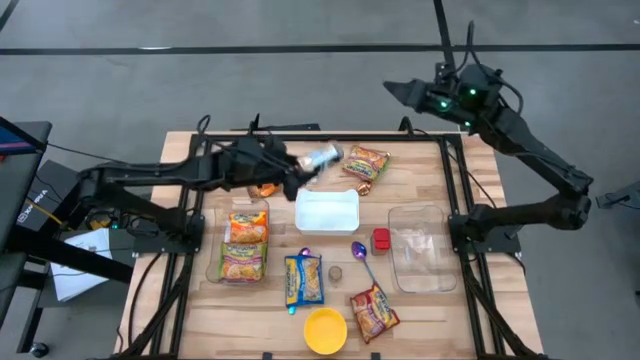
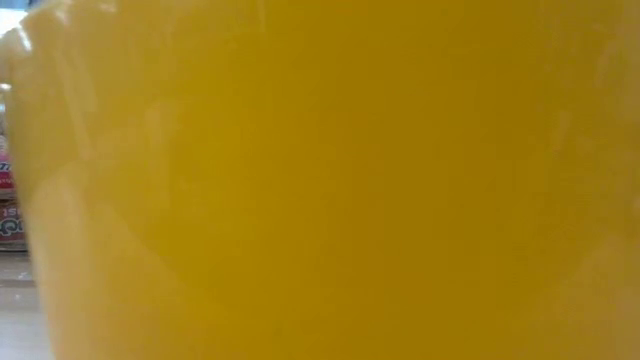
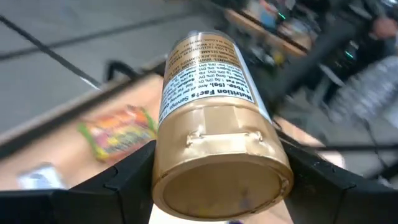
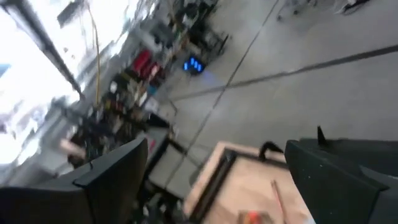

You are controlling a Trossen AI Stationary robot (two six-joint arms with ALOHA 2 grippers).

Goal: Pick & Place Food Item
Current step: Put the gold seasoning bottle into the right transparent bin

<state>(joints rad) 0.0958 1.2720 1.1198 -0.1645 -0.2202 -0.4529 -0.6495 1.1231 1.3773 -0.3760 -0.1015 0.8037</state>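
Note:
A jar [image 1: 322, 156] with a gold lid and a white label is in my left gripper [image 1: 300, 172], above the table's far middle. In the left wrist view the jar [image 3: 205, 81] points away from the camera, lid end nearest. My right gripper [image 1: 400, 92] hangs open beyond the table's far edge, at the right. Nothing is between its fingers in the right wrist view [image 4: 217, 180]. The low view is filled by the yellow bowl [image 2: 320, 180]. My left gripper pinches the jar at its gold lid end [image 3: 186, 155], one finger [image 3: 124, 177] on each side of it. The fingers come from the table's left, nearly level. The jar sticks out past them toward the right, lying close to level and clear of the table.
A white tub [image 1: 327, 210] sits mid-table and a clear tub [image 1: 417, 248] at the right. Around them lie snack packets [image 1: 365, 162] [image 1: 373, 312], a blue-yellow packet [image 1: 303, 280], noodle packs [image 1: 245, 245], a purple spoon [image 1: 362, 255], a red item [image 1: 381, 239] and the yellow bowl [image 1: 325, 330].

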